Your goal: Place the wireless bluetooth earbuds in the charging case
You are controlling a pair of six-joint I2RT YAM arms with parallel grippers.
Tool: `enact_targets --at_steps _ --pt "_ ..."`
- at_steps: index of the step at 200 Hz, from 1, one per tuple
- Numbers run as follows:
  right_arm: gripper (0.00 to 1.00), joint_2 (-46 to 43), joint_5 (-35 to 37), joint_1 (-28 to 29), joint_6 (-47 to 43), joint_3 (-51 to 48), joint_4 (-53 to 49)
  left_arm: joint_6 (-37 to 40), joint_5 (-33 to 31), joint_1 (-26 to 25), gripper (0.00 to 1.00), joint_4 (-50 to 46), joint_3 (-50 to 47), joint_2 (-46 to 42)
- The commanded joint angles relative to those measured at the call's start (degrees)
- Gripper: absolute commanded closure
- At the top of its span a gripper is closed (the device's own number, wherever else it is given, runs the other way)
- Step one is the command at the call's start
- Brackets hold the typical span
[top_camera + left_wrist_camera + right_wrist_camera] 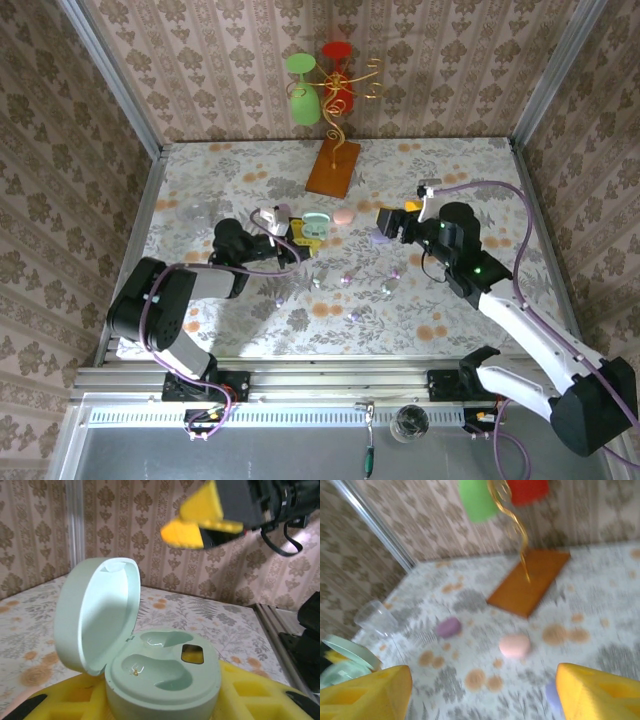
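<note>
The left gripper [300, 240] has its yellow fingers [250, 690] pressed on a mint case [165, 680], 1 on each side, so the case sits right between them. The lid [95, 615] stands up, open, and the 2 hollows inside are bare. The right gripper [392, 222] hangs higher than the case, out past the left fingers. Its own fingers [600, 692] are spread wide with nothing between them. The earbuds [347, 280] are tiny shiny bits lying on the table [450, 170], between the 2 sets of fingers and a bit nearer the arm bases, apart from the case. A pink case [514, 645] lies shut on the table out ahead of the right fingers. A purple case [448, 627] lies farther off, to the left of it.
</note>
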Motion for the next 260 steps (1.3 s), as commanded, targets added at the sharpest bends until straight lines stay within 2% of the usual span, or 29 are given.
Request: enact_targets --at_steps 1,31,47,61,74,100,140,210,260 --pt "0.26 3.2 2.1 0.0 5.5 -0.8 -9.9 2.5 -2.6 0.6 0.58 1.2 -1.3 -2.4" --pt "0.31 9.3 -2.8 0.0 4.3 1.3 -17.9 3.1 -3.1 1.4 0.58 1.2 -1.7 -3.0" --pt "0.37 12.4 -4.6 0.3 3.2 3.2 -24.4 3.0 -3.0 1.7 0.58 1.2 -1.9 -3.3" --pt "0.38 14.9 -4.1 1.6 2.8 4.6 -28.9 3.0 -3.0 2.0 0.58 1.1 -2.0 -3.3" --pt "0.40 17.0 -1.4 3.8 3.1 5.8 -32.0 3.2 -3.1 2.3 0.58 1.1 -2.2 -3.3" --pt "0.40 20.8 11.3 9.8 4.3 8.7 -38.1 4.0 -3.2 4.3 0.58 1.2 -2.8 -3.3" --pt "0.42 31.1 22.9 16.5 8.0 15.5 -45.5 3.9 -2.9 7.7 0.58 1.1 -3.5 -4.7" --pt "0.49 44.5 28.9 19.7 7.3 23.8 -51.7 3.9 -2.8 8.7 0.58 1.1 -4.3 -6.2" --pt "0.56 47.9 27.7 19.7 7.2 24.1 -51.6 3.9 -2.5 8.7 0.58 1.1 -4.4 -6.3"
